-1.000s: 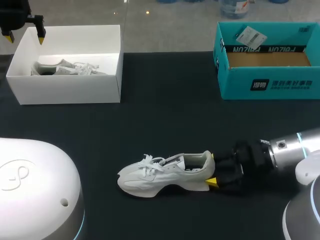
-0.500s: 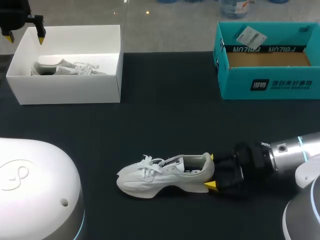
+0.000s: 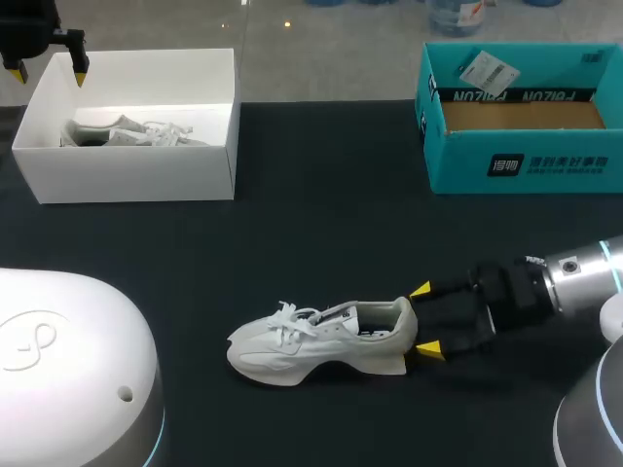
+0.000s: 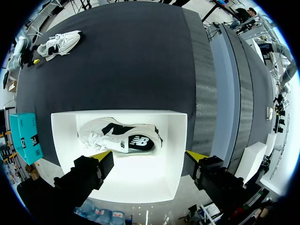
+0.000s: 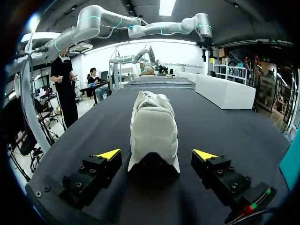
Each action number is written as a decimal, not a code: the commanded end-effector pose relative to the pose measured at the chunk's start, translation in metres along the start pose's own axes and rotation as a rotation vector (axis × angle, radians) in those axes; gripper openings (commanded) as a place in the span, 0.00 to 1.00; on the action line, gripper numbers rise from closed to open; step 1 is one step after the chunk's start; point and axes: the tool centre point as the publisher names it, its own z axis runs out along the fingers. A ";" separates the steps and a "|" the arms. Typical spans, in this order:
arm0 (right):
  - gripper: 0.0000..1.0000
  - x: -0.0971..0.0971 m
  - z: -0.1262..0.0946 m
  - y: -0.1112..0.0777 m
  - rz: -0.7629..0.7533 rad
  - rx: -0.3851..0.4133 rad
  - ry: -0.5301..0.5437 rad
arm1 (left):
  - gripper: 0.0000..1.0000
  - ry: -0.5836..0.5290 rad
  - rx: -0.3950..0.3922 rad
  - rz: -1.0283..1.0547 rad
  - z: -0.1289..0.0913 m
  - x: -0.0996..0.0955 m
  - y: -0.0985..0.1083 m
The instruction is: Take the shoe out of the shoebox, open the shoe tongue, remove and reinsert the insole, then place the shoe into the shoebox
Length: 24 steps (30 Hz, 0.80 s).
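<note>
Vs. half a sec ago, our right claw [image 3: 425, 320] has let go of the shoe [image 3: 316, 341]. Its yellow tips sat tight at the heel. Now they stand wider apart and a bit further toward 3 o'clock, and the arm has drawn back that way too. The claw is open. In the right wrist view [image 5: 157, 154] the shoe [image 5: 153, 122] shows heel-first between the two fingers, w/ a gap on either side and no contact. The shoe hasn't shifted: it stands on its sole at approx. 6 o'clock of the worktop [image 3: 331, 224], toe to 9, heel to 3.

Our left claw [image 3: 48, 73] is unchanged. It is open and gripping nothing, hanging over the 9 o'clock end of the white shoebox [image 3: 136, 180], which sits at 10 o'clock. From its own wrist view [image 4: 149, 156] the box [image 4: 178, 140] lies below the spread tips.

Materials and shapes:
- **Shoe:** a white runner w/ smooth side panels, loose white laces, dark lining at the opening, and a chunky sole that flares out at the heel.
- **Worktop:** matte black and flat.
- **White shoebox:** plain card, rectangular, lid off. A second shoe [image 3: 122, 131] lies in it, white w/ black patches [image 4: 119, 138].
- **Teal box [image 3: 526, 165]:** at 1–2 o'clock, printed card, open on top, w/ brown card inside and a white tag [image 3: 484, 68] at its far rim.
</note>
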 end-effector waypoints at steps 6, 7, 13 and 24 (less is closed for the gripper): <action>1.00 0.003 -0.035 0.016 -0.007 0.171 0.001 | 1.00 0.002 -0.003 0.001 0.000 0.000 -0.001; 1.00 0.002 -0.036 0.016 -0.009 0.172 0.000 | 1.00 0.002 -0.003 0.001 0.000 0.000 -0.001; 1.00 0.001 -0.039 0.017 -0.009 0.185 -0.010 | 1.00 0.002 -0.003 0.001 0.000 0.000 -0.001; 1.00 0.001 -0.007 -0.004 0.032 0.131 0.011 | 1.00 0.002 -0.003 0.001 0.000 0.000 -0.001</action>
